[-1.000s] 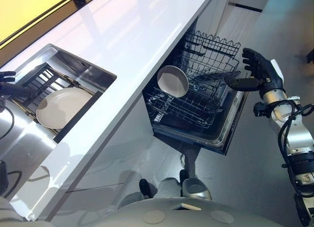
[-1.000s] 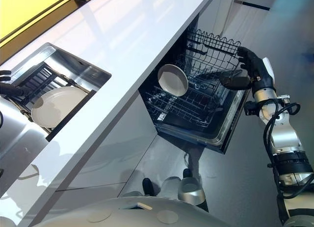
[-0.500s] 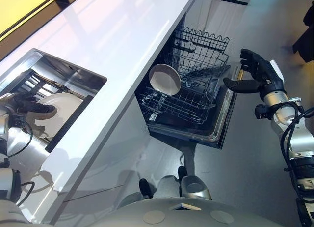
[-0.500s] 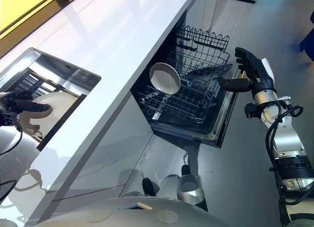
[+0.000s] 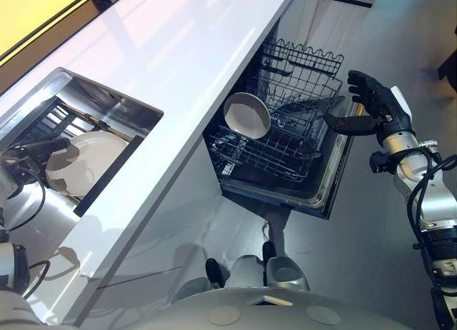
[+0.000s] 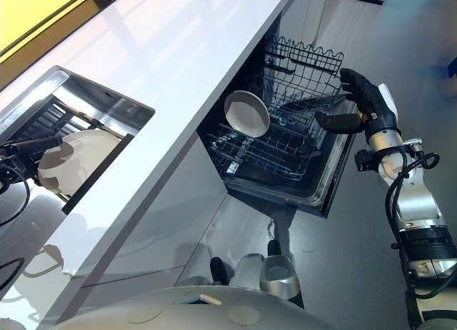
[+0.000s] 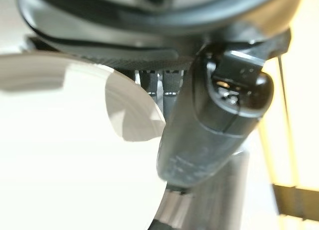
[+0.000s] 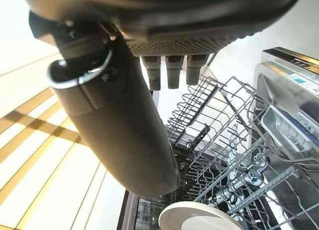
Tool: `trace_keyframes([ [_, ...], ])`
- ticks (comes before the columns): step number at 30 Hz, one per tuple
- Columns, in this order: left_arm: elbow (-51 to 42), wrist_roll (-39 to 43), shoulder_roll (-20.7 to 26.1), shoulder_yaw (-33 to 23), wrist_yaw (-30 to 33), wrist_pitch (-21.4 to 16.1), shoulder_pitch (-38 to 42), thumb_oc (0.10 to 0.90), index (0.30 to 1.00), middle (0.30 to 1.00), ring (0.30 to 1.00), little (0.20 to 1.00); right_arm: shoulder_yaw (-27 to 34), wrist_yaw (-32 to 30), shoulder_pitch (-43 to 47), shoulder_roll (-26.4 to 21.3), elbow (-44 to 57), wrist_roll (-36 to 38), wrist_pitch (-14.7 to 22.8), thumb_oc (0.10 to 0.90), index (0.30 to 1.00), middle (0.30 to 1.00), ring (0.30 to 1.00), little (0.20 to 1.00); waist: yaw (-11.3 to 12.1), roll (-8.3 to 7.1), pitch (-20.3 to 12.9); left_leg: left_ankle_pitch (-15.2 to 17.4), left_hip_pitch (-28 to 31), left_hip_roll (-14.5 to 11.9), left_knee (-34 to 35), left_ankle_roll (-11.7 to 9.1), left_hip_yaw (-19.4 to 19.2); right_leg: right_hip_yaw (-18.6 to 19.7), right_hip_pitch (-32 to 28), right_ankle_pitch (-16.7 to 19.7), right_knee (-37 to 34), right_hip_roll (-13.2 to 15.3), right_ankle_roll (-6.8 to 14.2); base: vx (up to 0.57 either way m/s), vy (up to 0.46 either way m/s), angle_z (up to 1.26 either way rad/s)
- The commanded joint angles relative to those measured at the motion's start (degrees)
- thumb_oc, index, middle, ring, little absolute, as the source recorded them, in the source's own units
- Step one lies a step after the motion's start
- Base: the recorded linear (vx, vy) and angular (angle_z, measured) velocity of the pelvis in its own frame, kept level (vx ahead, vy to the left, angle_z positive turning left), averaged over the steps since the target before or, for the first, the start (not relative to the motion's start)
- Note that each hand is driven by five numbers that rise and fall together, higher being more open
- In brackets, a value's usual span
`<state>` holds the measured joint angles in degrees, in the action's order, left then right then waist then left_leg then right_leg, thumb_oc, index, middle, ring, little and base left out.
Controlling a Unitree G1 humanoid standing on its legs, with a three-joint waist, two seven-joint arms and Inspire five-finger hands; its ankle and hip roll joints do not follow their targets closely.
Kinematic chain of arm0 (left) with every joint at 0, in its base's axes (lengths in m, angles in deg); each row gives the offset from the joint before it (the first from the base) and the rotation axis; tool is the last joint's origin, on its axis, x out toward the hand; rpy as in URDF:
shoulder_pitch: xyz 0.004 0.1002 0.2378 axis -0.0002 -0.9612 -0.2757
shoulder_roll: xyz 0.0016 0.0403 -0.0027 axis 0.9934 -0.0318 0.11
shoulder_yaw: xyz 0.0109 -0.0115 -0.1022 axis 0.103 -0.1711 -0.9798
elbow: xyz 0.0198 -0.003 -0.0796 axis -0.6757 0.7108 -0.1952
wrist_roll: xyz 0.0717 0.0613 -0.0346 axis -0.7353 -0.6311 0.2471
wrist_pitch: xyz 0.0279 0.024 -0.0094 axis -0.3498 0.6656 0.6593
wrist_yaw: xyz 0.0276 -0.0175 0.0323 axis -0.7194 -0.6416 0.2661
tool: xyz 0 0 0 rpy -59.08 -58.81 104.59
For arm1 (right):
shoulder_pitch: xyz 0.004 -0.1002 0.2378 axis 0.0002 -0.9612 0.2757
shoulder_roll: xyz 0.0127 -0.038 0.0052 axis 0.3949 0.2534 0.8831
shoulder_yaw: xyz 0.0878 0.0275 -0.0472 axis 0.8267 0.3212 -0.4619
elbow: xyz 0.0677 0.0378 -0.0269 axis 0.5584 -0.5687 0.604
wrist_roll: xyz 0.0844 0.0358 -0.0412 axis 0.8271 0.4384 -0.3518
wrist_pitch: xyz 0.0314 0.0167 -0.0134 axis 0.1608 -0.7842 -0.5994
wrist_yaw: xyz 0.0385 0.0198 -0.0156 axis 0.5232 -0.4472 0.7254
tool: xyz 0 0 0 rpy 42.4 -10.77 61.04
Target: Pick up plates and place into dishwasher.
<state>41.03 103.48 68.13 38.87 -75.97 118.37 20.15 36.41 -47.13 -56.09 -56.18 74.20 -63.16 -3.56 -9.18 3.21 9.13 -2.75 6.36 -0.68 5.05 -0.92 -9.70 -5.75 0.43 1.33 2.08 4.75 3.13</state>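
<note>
A cream plate (image 5: 89, 164) lies on the dark rack in the sink (image 5: 107, 98) at the left. My left hand (image 5: 30, 150) reaches over the plate's left rim with straight fingers; in the left wrist view its thumb (image 7: 212, 125) stands beside the plate (image 7: 70, 155), not closed on it. A second cream plate (image 5: 247, 116) stands on edge in the dishwasher's lower rack (image 5: 285, 155). My right hand (image 5: 375, 105) hovers open at the right of the rack, above the door; its thumb (image 8: 119, 120) shows before the rack wires (image 8: 224, 155) and that plate (image 8: 199, 217).
The white worktop (image 5: 193, 51) runs between the sink and the dishwasher. The dishwasher door (image 5: 335, 183) hangs open over the grey floor. The wires at the back are the lower rack's far side.
My left hand has come down a little at the rim of the plate in the sink. The right hand holds about the same place by the rack; the camera has shifted slightly.
</note>
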Motion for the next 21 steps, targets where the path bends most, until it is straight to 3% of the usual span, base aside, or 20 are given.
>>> trace_keyframes([
  [1, -5.18, 7.65, -4.11, 2.45, -5.73, 1.49, 3.87, 0.1, 0.3, 0.3, 0.3, 0.2, 0.05, -2.0, 7.58, -1.59, 3.82, 0.64, 6.08, 0.8, 0.9, 0.9, 0.9, 0.9, -2.46, 1.37, -4.01, 4.1, -4.37, 4.41, -3.88, -0.19, 1.37, -2.26, 2.59, -5.63, 7.86, -2.19, 5.16, -0.05, -0.018, 0.01],
  [8, -5.91, 4.19, -3.21, 5.18, -5.73, 1.93, 6.76, 0.1, 0.3, 0.3, 0.3, 0.2, -0.89, -3.06, 9.61, -1.0, 3.38, 0.99, 6.53, 0.8, 0.9, 0.9, 0.9, 0.9, -1.93, 1.5, -4.52, 4.36, -4.02, 4.39, -4.18, -0.24, 1.67, -2.9, 1.86, -5.61, 8.03, -1.74, 5.54, -0.06, -0.034, 0.0],
  [11, -5.55, -1.62, -2.61, 5.94, -5.42, -0.32, 7.59, 0.1, 0.3, 0.3, 0.3, 0.2, -1.18, -3.13, 9.91, -0.62, 2.74, 0.94, 6.91, 0.8, 0.9, 0.9, 0.9, 0.9, -1.77, 1.47, -4.92, 4.31, -3.83, 4.42, -4.12, -0.31, 1.91, -3.17, 1.54, -5.67, 7.65, -1.74, 5.52, -0.05, -0.049, 0.01],
  [13, -5.16, -7.13, -1.86, 6.43, -3.72, -4.16, 7.69, 0.1, 0.3, 0.3, 0.3, 0.2, -1.16, -3.35, 10.11, -0.45, 2.51, 1.04, 6.94, 0.8, 0.9, 0.9, 0.9, 0.9, -1.64, 1.43, -5.14, 4.17, -3.73, 4.39, -3.95, -0.38, 2.11, -3.23, 1.39, -5.6, 7.21, -1.84, 5.47, -0.05, -0.059, 0.02],
  [14, -5.39, -13.06, -1.12, 6.73, -1.04, -7.8, 7.67, 0.1, 0.3, 0.3, 0.3, 0.2, -1.03, -3.7, 10.28, -0.34, 2.58, 1.27, 6.91, 0.8, 0.9, 0.9, 0.9, 0.9, -1.47, 1.31, -5.26, 4.12, -3.7, 4.35, -3.84, -0.42, 2.25, -3.23, 1.28, -5.5, 6.89, -1.9, 5.46, -0.04, -0.055, 0.0],
  [17, -5.66, -17.83, 0.05, 6.06, 2.86, -12.82, 7.28, 0.1, 0.3, 0.3, 0.3, 0.2, -0.31, -4.15, 10.07, -0.5, 2.89, 1.84, 7.55, 0.8, 0.9, 0.9, 0.9, 0.9, -1.18, 1.1, -5.36, 3.99, -3.64, 4.26, -3.76, -0.43, 2.38, -3.2, 1.09, -5.49, 6.61, -2.05, 5.31, -0.03, -0.049, -0.02],
  [21, -8.01, -30.4, 2.79, 4.41, 12.15, -21.31, 6.59, 0.1, 0.3, 0.3, 0.3, 0.2, 1.71, -4.41, 9.4, -0.44, 3.8, 3.23, 9.93, 0.8, 0.9, 0.9, 0.9, 0.9, -0.62, 0.56, -5.62, 3.86, -3.78, 4.1, -3.69, -0.49, 2.79, -2.88, 0.84, -5.47, 6.28, -2.21, 5.11, -0.04, -0.075, -0.05],
])
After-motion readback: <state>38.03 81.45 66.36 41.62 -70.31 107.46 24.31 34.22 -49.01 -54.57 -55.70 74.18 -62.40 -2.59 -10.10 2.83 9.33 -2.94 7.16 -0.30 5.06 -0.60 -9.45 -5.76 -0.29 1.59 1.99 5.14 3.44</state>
